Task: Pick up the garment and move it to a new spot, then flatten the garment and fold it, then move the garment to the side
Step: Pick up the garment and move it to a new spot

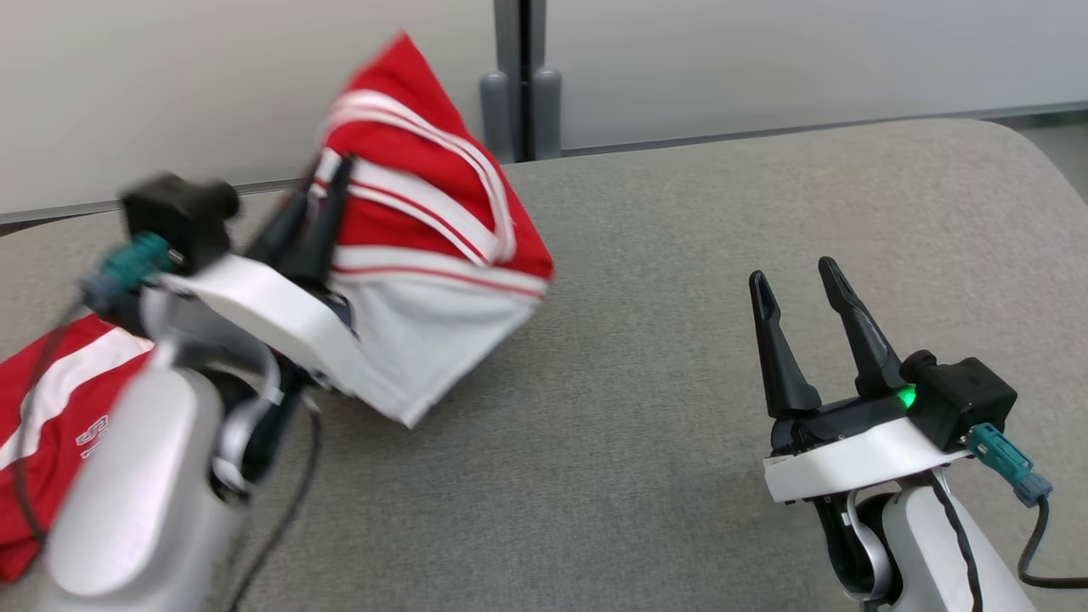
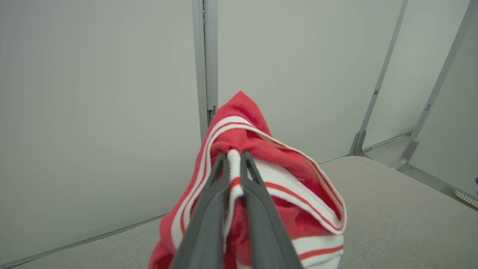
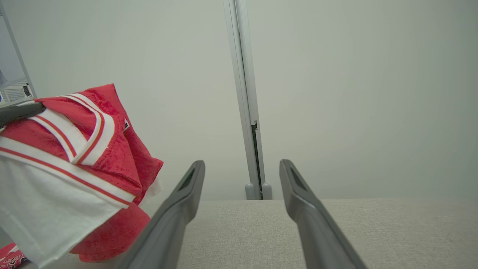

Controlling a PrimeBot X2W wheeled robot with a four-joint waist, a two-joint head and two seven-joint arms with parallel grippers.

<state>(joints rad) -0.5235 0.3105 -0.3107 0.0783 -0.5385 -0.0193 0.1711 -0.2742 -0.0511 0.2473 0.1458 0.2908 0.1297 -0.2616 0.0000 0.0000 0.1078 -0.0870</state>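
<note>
While nipped by a white-and-red trim band in the left gripper point(image 1: 327, 174), hangs up in a peak over the far left of the grey padded surface point(image 1: 680, 255): garment point(image 1: 425, 212), red with white bands. Jaws there pressed together on the band, cloth bulging on either side of the fingers point(image 2: 209, 209). White lower hem drooping close above the padding; contact not clear. Another red-and-white stretch with lettering point(image 1: 51, 408) flat at the near left, partly behind the pale forearm point(image 1: 144, 476); not joined to the hanging part.

Right gripper point(image 1: 795, 276) raised at the near right, well apart from the cloth, fingers spread wide with nothing between them, pointing toward the far wall point(image 1: 765, 59).

Between the two grippers, a broad bare run of padding, reaching back to the far edge along the wall and across to the rounded far right corner. Upright grey post point(image 1: 520, 76) just behind that far edge, beside the peak of cloth.
</note>
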